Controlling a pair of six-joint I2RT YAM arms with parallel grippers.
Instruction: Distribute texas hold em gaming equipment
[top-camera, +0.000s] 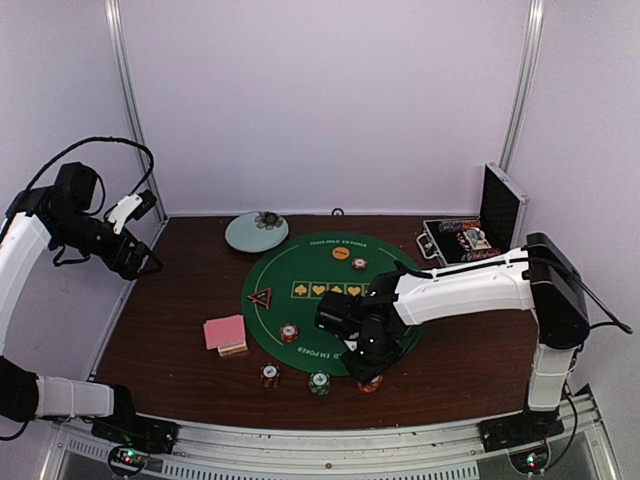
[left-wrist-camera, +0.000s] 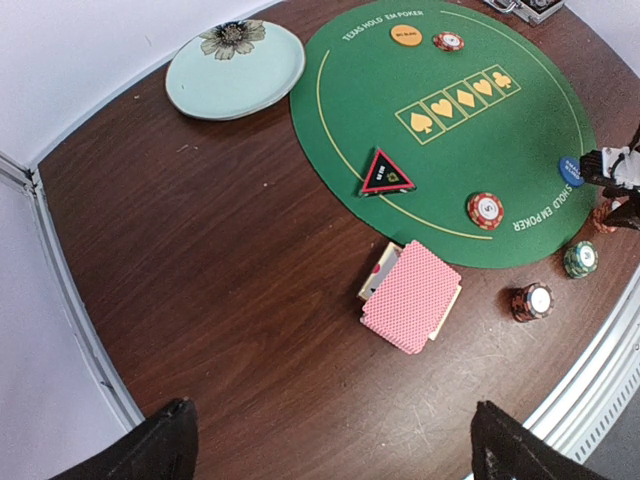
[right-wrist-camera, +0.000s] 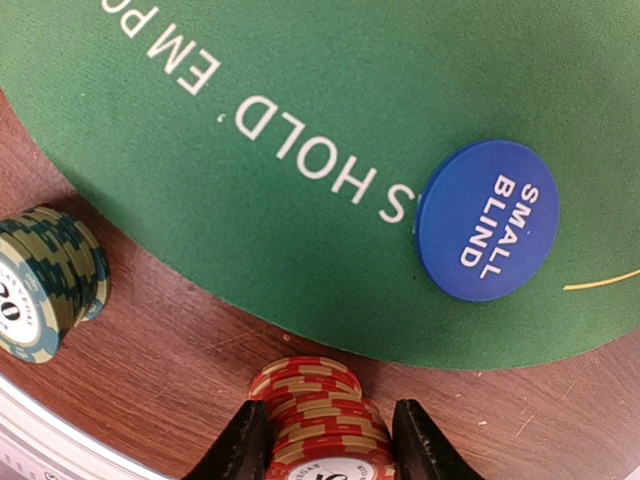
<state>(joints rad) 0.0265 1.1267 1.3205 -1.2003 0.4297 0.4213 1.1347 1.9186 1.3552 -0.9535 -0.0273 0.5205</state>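
A stack of red striped poker chips (right-wrist-camera: 315, 400) stands on the wood just off the green mat (right-wrist-camera: 250, 100), and my right gripper (right-wrist-camera: 322, 425) is shut on it, a finger against each side. The blue SMALL BLIND button (right-wrist-camera: 487, 220) lies on the mat beside it. A green chip stack (right-wrist-camera: 45, 285) stands to the left. From above, the right gripper (top-camera: 370, 372) is at the mat's near edge. Pink-backed cards (left-wrist-camera: 412, 295), the triangle marker (left-wrist-camera: 387, 174), another red stack (left-wrist-camera: 485, 210), a dark stack (left-wrist-camera: 532, 300) and the orange button (left-wrist-camera: 406, 36) show below my open left gripper (left-wrist-camera: 332, 420), held high at the left (top-camera: 140, 262).
A pale blue-green plate (top-camera: 256, 231) sits at the back left of the mat. The open metal case (top-camera: 470, 235) stands at the back right. One chip stack (top-camera: 359, 264) rests by the orange button. The table's near edge runs close in front of the chip stacks.
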